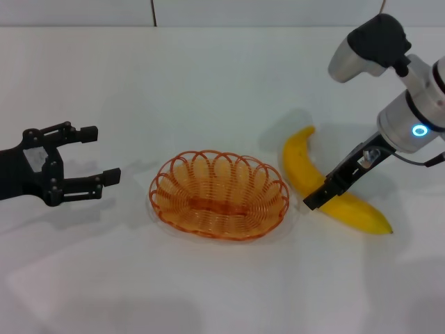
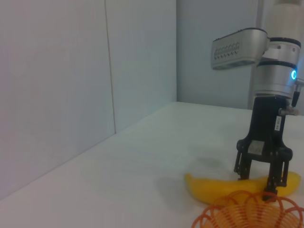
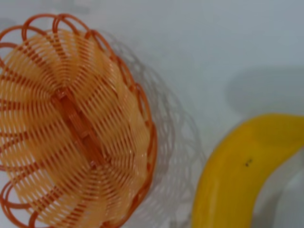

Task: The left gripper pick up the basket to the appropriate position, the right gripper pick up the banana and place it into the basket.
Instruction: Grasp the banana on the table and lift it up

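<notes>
The orange wire basket [image 1: 174, 209] rests on the white table in the middle of the head view, with nothing in it. To its right lies the yellow banana [image 1: 300, 156], flat on the table. My right gripper [image 1: 327, 189] is lowered over the banana's middle, open, with a finger on each side of the fruit; the left wrist view shows this right gripper [image 2: 260, 184] straddling the banana [image 2: 209, 190] behind the basket's rim [image 2: 247, 213]. My left gripper [image 1: 103, 154] hovers open to the left of the basket, a short gap from its rim. The right wrist view shows basket [image 3: 71, 123] and banana [image 3: 237, 175] side by side, apart.
A white wall [image 2: 71, 95] runs along the table's far edge. The white table [image 1: 222, 292] stretches bare in front of the basket.
</notes>
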Tool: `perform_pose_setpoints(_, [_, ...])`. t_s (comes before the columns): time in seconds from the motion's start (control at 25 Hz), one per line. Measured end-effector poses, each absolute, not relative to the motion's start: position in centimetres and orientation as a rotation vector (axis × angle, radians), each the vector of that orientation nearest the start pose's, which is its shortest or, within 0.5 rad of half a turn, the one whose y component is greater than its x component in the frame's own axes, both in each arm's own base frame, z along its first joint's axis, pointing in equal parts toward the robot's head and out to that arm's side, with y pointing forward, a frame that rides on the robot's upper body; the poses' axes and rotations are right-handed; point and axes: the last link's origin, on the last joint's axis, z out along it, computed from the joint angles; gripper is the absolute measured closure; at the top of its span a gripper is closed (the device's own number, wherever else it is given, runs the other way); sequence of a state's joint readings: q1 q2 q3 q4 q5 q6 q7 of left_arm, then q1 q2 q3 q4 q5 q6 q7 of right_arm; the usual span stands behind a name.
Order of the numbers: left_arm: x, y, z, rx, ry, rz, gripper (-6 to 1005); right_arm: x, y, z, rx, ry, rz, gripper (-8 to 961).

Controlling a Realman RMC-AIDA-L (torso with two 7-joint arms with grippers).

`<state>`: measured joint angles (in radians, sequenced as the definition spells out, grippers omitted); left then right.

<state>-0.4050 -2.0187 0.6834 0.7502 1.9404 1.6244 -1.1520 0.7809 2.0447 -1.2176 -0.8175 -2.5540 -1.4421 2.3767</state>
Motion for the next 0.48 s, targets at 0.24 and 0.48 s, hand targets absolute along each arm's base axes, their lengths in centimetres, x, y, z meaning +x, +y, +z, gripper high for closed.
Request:
perform_pose_setpoints(0.24, [-29.54, 30.84, 4.38, -2.659, -0.309, -0.602, 123, 22.54, 37.2, -3.08, -2.69, 1.097, -0.568, 291])
perform_pose_setpoints(0.48, [-29.6, 30.79, 4.41, -2.656, -0.312, -0.603, 122, 22.24, 37.37, -2.96, -2.686, 1.094, -0.552, 451])
